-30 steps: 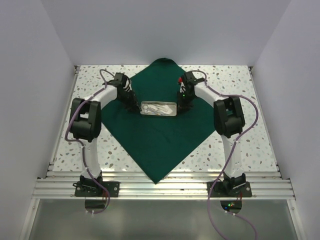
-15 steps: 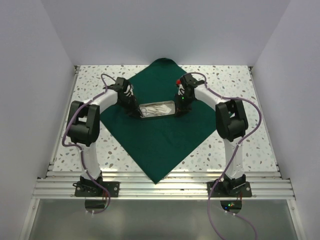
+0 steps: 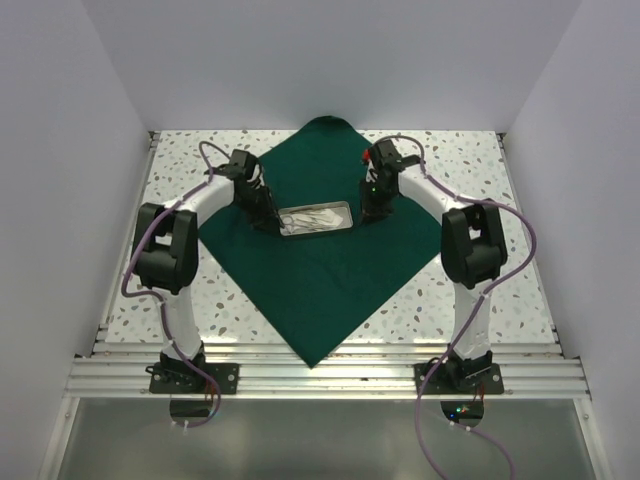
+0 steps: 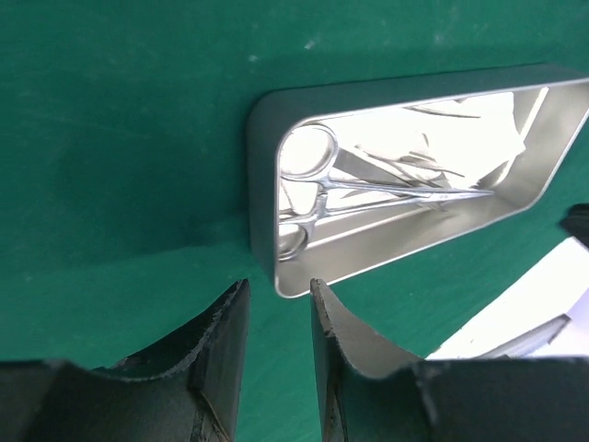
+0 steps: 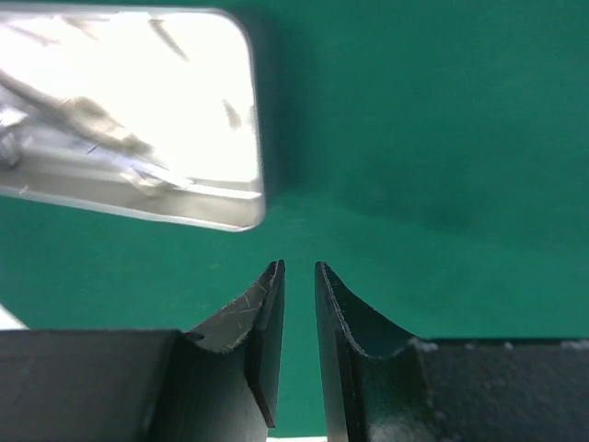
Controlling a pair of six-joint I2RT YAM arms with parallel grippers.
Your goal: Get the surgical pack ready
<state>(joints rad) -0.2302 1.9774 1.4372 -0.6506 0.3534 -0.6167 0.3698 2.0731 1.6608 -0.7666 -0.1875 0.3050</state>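
Surgical pack [image 3: 330,290] is lying unwrapped in the middle of the speckled table [image 3: 480,170]. Its dark green cloth [image 3: 300,265] is spreading flat in a diamond shape, one corner pointing toward the arm bases. A small silver tray [image 3: 316,218] is sitting on the far half of the cloth, between the two grippers.

Inside the tray, steel instruments [image 4: 368,189] with ring handles are lying lengthwise, their rings at the tray's left end. White pads [image 4: 460,138] are lying with them, partly washed out by glare.

Left gripper [image 4: 276,304] is hovering just beside the tray's left end. Its fingers are standing slightly apart, with only green cloth showing between them.

Right gripper [image 5: 299,269] is hanging just off the tray's right end. Its fingers are standing a narrow slit apart, gripping nothing. Whether either gripper is touching the cloth cannot be told.
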